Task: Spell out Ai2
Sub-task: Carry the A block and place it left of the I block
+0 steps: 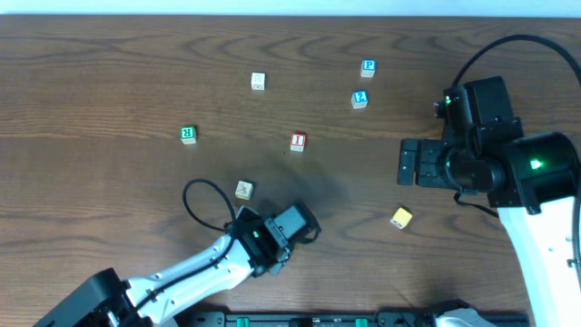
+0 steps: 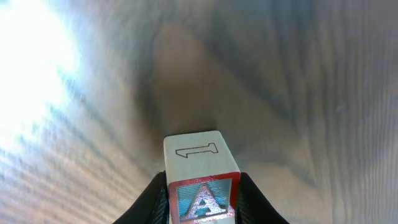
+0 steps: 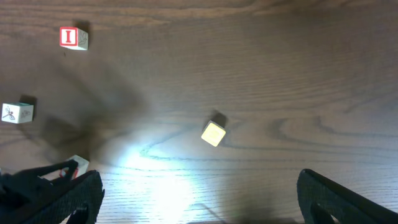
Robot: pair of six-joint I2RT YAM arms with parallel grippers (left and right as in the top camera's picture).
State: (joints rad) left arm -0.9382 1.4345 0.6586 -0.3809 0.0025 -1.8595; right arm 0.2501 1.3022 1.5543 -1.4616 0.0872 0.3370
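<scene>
My left gripper (image 2: 202, 202) is shut on a red-edged block with the letter A (image 2: 200, 177), held just above the wood. In the overhead view the left gripper (image 1: 307, 227) is at front centre and the block is hidden under it. The red I block (image 1: 298, 142) sits further back, also seen in the right wrist view (image 3: 73, 37). The blue 2 block (image 1: 359, 99) is at the back right. My right gripper (image 1: 407, 162) is open and empty, and its fingers (image 3: 199, 199) are spread wide above bare table.
A yellow block (image 1: 401, 218) lies to the right of the left gripper. A pale picture block (image 1: 243, 189) lies to its left. A green block (image 1: 188, 134), a white block (image 1: 258, 82) and a blue block (image 1: 368, 67) lie further back.
</scene>
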